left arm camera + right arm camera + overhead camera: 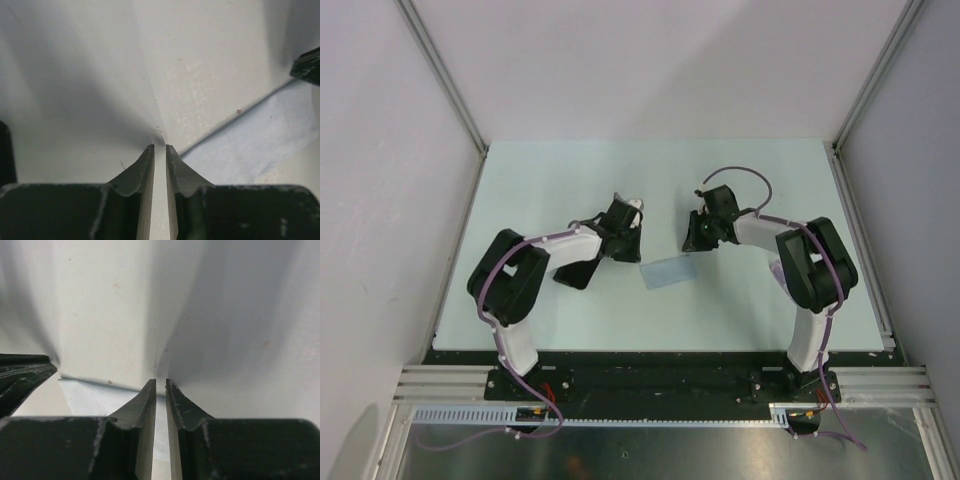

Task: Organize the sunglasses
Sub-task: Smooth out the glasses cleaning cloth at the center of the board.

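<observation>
The left arm (515, 282) and the right arm (812, 265) bend inward over the middle of the desk (560, 170), elbows toward its side edges. The left hand (160, 147) and the right hand (160, 382) point down, fingers nearly together, with a thin empty slit between.

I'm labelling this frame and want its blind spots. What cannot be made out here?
Sunglasses: seen in no view; the arms may cover them overhead.
Black object, overhead: half under the left arm, too small to name.
Dark shape, right wrist view: cut off by the left edge, blurred.
Blue cloth: its near part hidden behind the fingers in both wrist views.
</observation>
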`<action>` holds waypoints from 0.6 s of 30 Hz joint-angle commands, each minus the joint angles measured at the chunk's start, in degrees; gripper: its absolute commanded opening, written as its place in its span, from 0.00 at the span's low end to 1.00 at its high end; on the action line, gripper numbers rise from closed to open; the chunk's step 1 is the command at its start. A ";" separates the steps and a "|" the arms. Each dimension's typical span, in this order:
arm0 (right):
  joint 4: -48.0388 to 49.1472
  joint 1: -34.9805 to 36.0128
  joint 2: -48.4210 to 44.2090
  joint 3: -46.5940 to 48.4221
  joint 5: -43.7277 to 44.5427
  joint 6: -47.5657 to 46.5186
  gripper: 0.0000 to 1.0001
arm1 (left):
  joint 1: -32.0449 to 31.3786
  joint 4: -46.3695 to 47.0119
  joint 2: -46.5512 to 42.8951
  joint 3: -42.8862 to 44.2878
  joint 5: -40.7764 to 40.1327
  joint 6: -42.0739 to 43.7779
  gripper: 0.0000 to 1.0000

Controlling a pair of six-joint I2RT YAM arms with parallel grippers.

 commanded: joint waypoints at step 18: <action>0.64 3.77 -3.57 8.42 0.89 -3.76 0.40 | 9.32 -5.95 -19.93 -3.55 -18.85 2.11 0.64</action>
